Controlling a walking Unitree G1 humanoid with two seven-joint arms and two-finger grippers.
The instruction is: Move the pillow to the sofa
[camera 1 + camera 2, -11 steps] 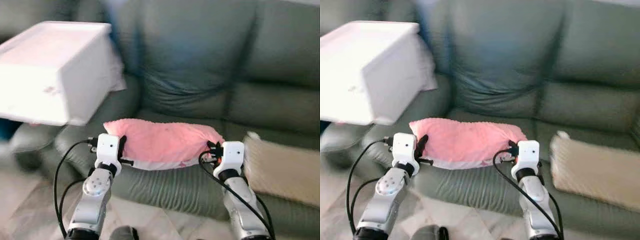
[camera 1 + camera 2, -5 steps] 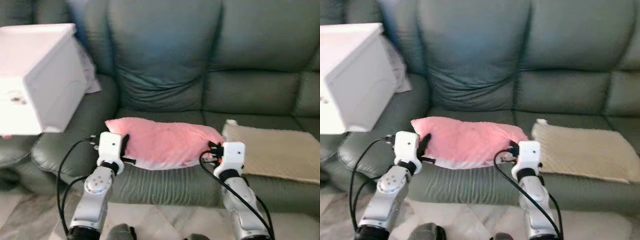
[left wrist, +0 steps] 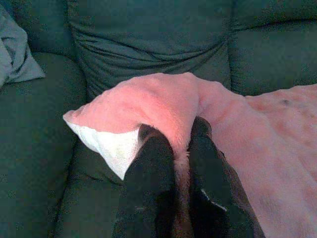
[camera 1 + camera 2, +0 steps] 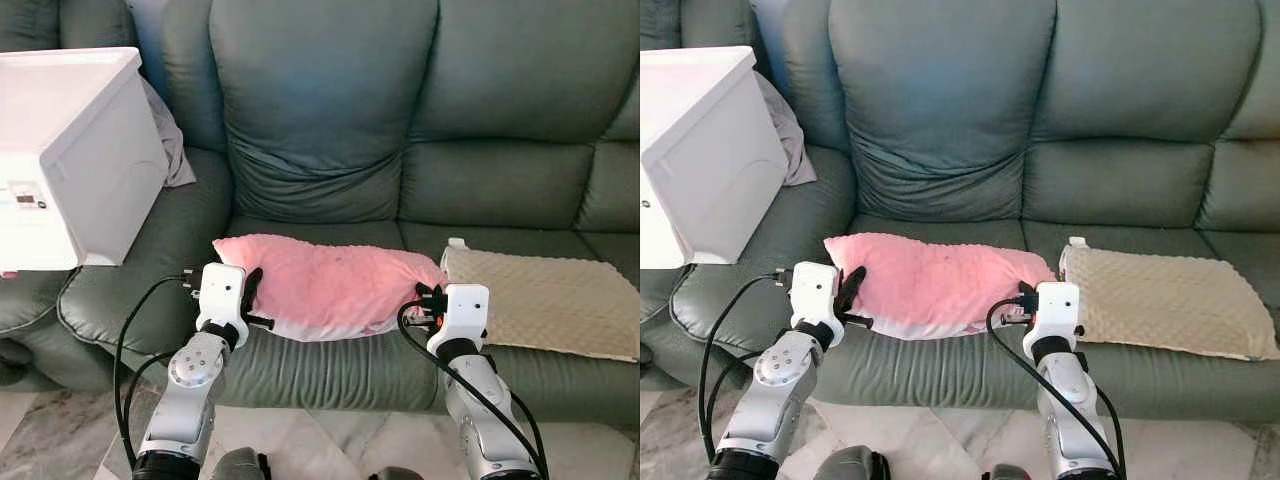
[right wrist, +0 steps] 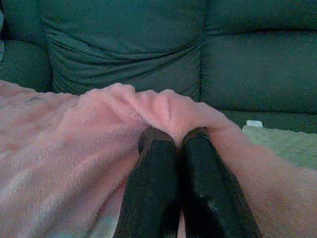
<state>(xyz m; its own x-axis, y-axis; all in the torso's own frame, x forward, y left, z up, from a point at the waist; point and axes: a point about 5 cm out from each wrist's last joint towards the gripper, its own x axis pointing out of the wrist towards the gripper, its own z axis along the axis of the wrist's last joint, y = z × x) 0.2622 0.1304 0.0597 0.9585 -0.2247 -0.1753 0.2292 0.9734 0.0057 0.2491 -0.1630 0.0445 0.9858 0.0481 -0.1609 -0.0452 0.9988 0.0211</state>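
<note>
— Where is the pink pillow right now?

— We are holding it out in front of us, over the front part of the sofa seat. Its long side is running left to right, from one arm to the other.

— Who is holding which end?

— Our left gripper is pinching the left end, and our right gripper is pinching the right end. Both pairs of fingers are squeezing tight on the fluffy cover. Neither arm is nearer; the pillow is stretching between them.

— Is it touching the seat?

— We are finding that hard to tell. The pillow is hiding the cushion under it. We think it is just above, or only just resting.

— What else is close by?

— A tan pillow is lying on the seat just beside our right end. A white box is sitting on the sofa arm on our left, and a grey cloth is peeking out behind it.
</note>
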